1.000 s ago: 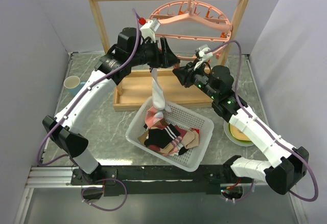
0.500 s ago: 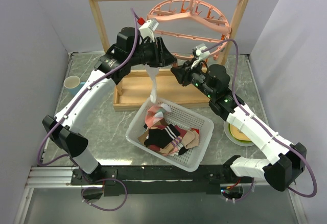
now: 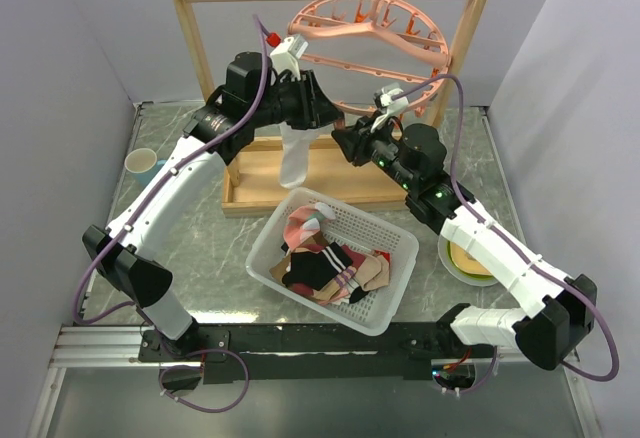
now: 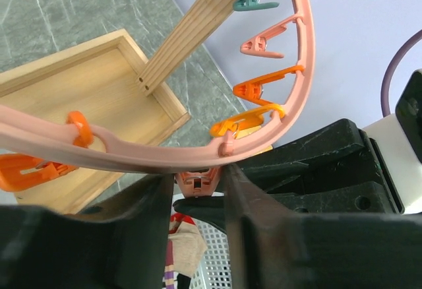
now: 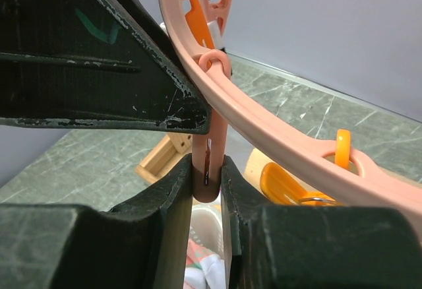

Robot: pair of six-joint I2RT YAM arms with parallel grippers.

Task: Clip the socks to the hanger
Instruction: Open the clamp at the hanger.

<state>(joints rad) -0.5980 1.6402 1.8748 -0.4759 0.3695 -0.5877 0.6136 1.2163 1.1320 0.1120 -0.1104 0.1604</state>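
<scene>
- Left tool is closing at a pink clip, with a white sock hanging from the hanger just below it; right tool is squeezed shut on a pink clip of the hanger above both
- Risk: the hanger may swing, so the sock misses the clip and drops into the basket beneath
- Right wrist view shows that squeeze; only the top view shows the sock
</scene>
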